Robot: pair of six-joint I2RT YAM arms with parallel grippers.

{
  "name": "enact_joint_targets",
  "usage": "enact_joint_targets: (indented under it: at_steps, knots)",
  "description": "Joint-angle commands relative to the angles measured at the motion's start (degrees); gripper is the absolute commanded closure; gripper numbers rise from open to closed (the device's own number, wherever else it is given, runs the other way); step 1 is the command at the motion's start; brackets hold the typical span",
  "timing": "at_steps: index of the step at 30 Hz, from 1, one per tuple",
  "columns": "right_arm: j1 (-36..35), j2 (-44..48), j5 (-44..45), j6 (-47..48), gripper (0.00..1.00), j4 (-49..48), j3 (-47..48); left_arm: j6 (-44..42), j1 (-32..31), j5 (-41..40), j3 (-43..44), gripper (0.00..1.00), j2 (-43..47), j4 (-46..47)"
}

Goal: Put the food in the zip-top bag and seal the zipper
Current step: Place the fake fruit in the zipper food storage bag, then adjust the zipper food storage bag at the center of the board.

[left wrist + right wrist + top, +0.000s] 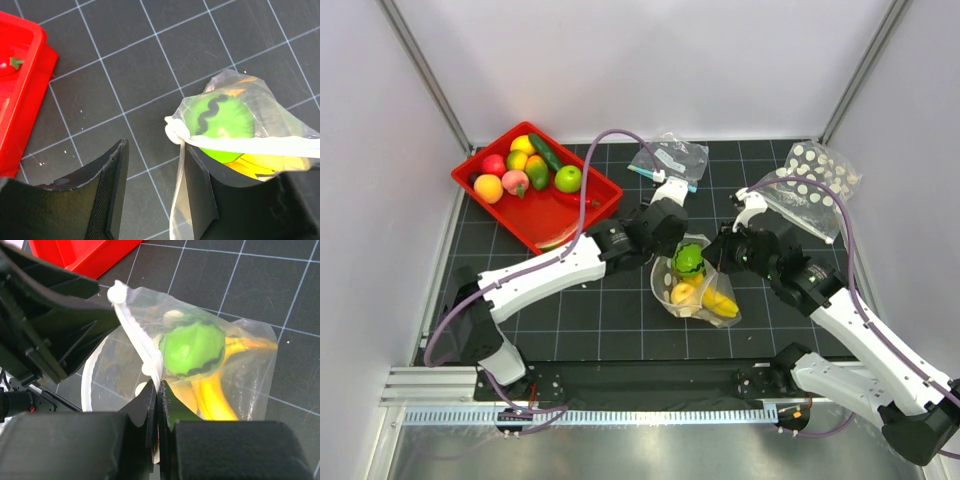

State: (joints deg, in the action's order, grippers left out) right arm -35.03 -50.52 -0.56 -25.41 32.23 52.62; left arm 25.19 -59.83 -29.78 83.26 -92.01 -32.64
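Top external view: the zip-top bag (661,272) sits mid-frame on the dark gridded surface (620,320), between the two arms, and already holds a green round fruit (688,260) and yellow bananas (718,303). So the loading looks partly done. Whether more must go in is a judgement, since the red tray (605,192) at upper left carries plenty of food, a green apple (568,179) among it. The right tool (157,390) is pinched tight on the zipper (137,340), holding the rim up. The left tool (155,150) stands about half spread, the bag's corner lying against one finger but not clamped. The mouth gapes, so sealing is not yet done. A clear bag with a teal strip (670,158) lies at upper centre, and another dotted bag (815,175) at upper right, partly under the right arm. Glare and folds hide anything under the bananas, and both wrist views cut off the bag's lower part, so how full it is stays unclear.
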Motion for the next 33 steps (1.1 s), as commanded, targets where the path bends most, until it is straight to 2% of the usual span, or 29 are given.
enact_joint_targets:
  at_steps: [1,5,6,8,9,11,12,16,17,18,19,20,21,23,25,28,33]
  knots:
    - [0.0,0.9,0.3,0.4,0.97,-0.7,2.5,-3.2,0.6,3.1,5.5,0.5,-0.8,-2.9]
    - [0.0,-0.1,0.2,0.1,0.97,-1.6,2.2,-4.1,1.9,8.1,8.0,0.56,-2.7,-5.1]
    - [0.0,-0.4,-0.1,0.0,0.97,-1.7,2.2,-4.2,2.6,8.9,8.2,0.64,-3.2,-5.5]
    - [0.0,-0.8,-0.4,-0.2,0.97,-2.4,2.0,-5.1,3.5,11.5,8.1,0.74,-4.0,-5.9]
    - [0.0,-1.2,-0.7,-0.3,0.97,-2.6,1.9,-5.2,3.9,12.2,7.7,0.86,-4.0,-5.7]
    - [0.0,-1.5,-1.1,-0.6,0.97,-3.7,1.6,-5.2,5.7,14.9,5.4,0.99,-3.3,-4.3]
    - [0.0,-1.9,-1.5,-0.8,0.97,-3.9,1.5,-5.0,6.2,16.4,4.6,0.99,-2.9,-3.5]
    - [0.1,-2.9,-2.2,-1.2,0.97,-4.5,1.7,-4.1,8.5,23.0,3.4,0.99,-2.7,-1.9]
    - [0.0,-3.1,-2.2,-1.2,0.97,-4.5,1.7,-4.5,8.8,23.6,3.8,0.98,-2.8,-2.8]
    - [0.0,-3.2,-2.3,-1.3,0.97,-4.6,1.7,-4.9,8.9,23.3,4.2,0.92,-2.8,-3.2]
    - [0.0,-3.5,-2.4,-1.5,0.97,-5.1,1.6,-5.2,9.4,22.8,4.8,0.79,-2.8,-4.0]
    - [0.0,-3.7,-2.5,-1.7,0.97,-5.3,1.5,-6.0,9.6,22.1,4.9,0.51,-2.7,-4.3]
    - [0.0,-3.8,-2.7,-1.8,0.97,-5.4,1.5,-6.2,9.8,21.9,4.7,0.42,-2.4,-4.4]
    - [0.0,-4.3,-3.0,-1.9,0.97,-5.7,1.7,-6.1,10.6,22.2,4.0,0.32,-1.8,-4.2]
    - [0.1,-4.7,-2.8,-2.0,0.97,-5.6,2.0,-6.0,11.0,23.4,1.8,0.3,-0.7,-2.4]
    - [0.0,-4.6,-2.5,-2.3,0.97,-5.5,2.1,-6.6,11.1,25.1,-0.9,0.34,0.1,-0.1]
    - [0.0,-4.8,-2.7,-2.8,0.97,-5.9,2.1,-6.9,11.1,29.8,-2.9,0.58,-1.3,1.8]
